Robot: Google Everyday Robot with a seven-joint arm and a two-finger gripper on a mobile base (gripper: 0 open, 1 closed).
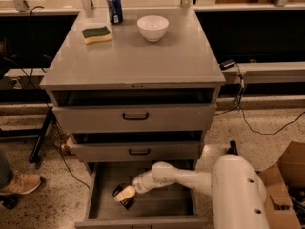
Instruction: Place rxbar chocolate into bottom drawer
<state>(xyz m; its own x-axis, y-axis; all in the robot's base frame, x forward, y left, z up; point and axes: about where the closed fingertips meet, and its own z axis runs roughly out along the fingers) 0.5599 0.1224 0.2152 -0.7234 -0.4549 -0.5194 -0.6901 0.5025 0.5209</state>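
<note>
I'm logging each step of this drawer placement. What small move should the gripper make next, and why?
Probably lift the open jaws away. The gripper is inside the open bottom drawer, low over its floor, open at the rxbar chocolate. Lifting away should leave it there.

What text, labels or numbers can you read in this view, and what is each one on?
No text can be read.
Blue can: pale marks, too blurred to read.
Rxbar chocolate: wrapper too dark and small to read; it is at the hand, low inside the bottom drawer.
No other lettering shows.
</note>
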